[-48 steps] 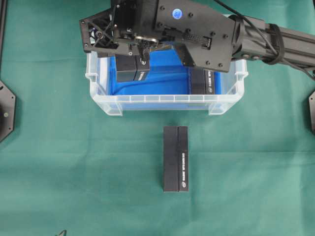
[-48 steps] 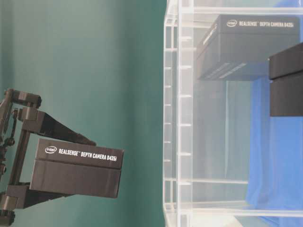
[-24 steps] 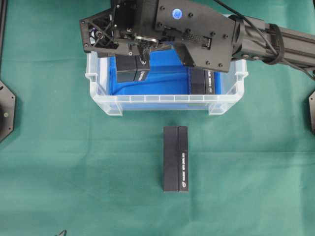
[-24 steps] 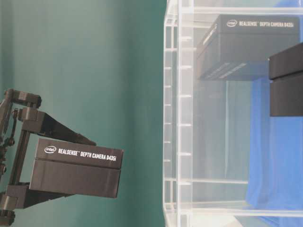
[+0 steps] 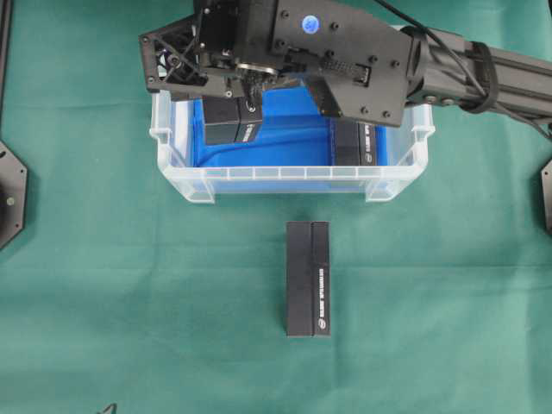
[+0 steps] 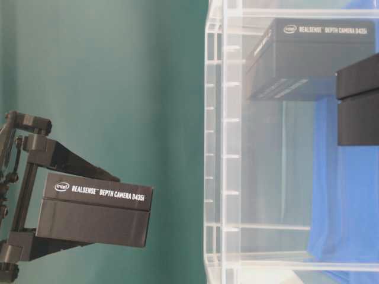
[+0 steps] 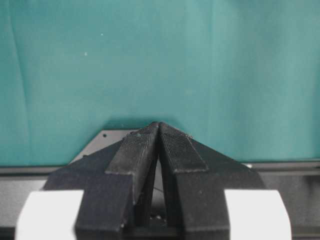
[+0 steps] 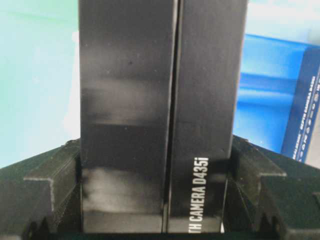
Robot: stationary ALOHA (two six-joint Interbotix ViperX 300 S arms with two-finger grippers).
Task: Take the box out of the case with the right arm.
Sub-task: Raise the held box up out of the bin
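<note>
- A large clear plastic rectangular case (image 5: 291, 181) with a ribbed rim and a blue sheet on its bottom sits on a green cloth-covered table (image 5: 129, 302), toward the far edge in the overhead view.
- The all-black right arm (image 5: 483, 73) reaches in from the right, and its bulky bolted wrist hangs over the case's far-left part.
- The right gripper (image 8: 155, 220) has its lattice-framed fingers (image 8: 45, 185) clamped on either side of a black rectangular box (image 5: 231, 121) (white lettering on it reads "CAMERA D435i").
- In the overhead view that held box is over the left part of the case, partly hidden under the wrist; whether it touches the blue sheet cannot be told.
- A second black box (image 5: 354, 142) lies inside the case near its right wall.
- A third black box (image 5: 308, 278) lies on the table just in front of the case, well clear of its near wall.
- The left gripper (image 7: 159, 131), black with white parts, has its fingers pressed together at the tips, holding nothing, over bare green cloth.
</note>
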